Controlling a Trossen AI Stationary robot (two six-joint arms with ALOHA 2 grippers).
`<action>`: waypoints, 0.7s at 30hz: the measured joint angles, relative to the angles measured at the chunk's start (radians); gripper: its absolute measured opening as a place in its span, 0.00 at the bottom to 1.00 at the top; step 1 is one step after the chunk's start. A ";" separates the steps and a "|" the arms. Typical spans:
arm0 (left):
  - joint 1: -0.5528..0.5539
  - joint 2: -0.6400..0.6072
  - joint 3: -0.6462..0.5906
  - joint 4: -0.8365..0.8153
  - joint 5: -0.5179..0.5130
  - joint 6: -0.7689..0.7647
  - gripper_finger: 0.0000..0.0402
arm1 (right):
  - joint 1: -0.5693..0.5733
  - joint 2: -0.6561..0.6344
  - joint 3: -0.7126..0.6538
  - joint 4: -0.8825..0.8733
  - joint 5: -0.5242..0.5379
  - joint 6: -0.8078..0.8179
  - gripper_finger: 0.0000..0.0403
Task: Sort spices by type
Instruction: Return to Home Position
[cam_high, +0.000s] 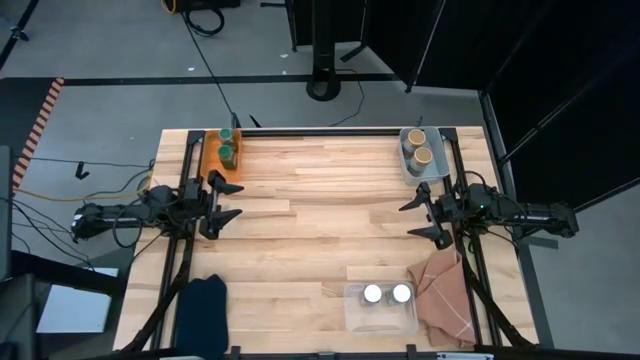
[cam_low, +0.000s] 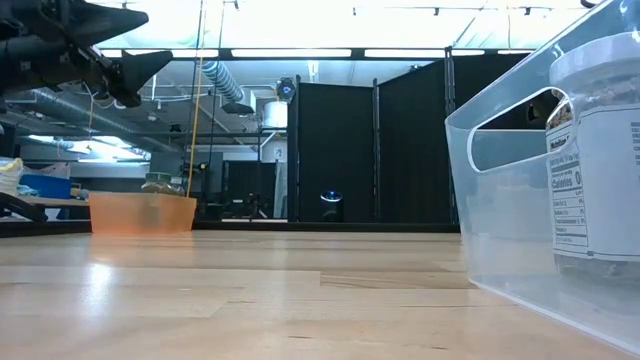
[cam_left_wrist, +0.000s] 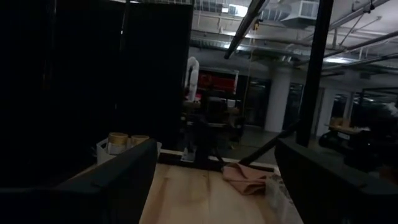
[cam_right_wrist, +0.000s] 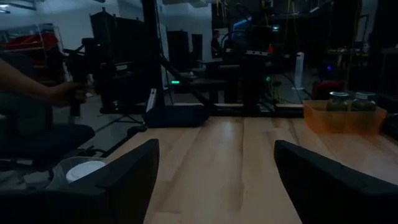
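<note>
Green-lidded jars (cam_high: 227, 153) sit inside the orange bin (cam_high: 211, 157).

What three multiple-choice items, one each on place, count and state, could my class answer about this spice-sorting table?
1. Where do the green-lidded jars stand? A blue bowl; B orange bin; C red tray.
2. How many white-lidded jars are in the transparent bin? A one; B two; C three.
3. The left gripper and right gripper are: A open; B shut on jars; C shut, empty.
Answers: 1 B, both sit inside it. 2 B, two white lids show. 3 A, fingers apart, holding nothing.
</note>
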 joint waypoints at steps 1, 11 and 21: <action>0.000 0.000 0.000 0.000 0.000 0.005 0.83 | 0.000 0.000 0.000 0.001 -0.009 0.000 0.81; 0.001 0.000 0.000 -0.001 0.000 -0.007 0.83 | 0.000 0.000 0.000 0.005 -0.040 0.020 0.82; 0.001 0.000 0.000 -0.001 0.000 -0.009 0.83 | 0.000 0.000 0.000 0.009 -0.040 0.027 0.81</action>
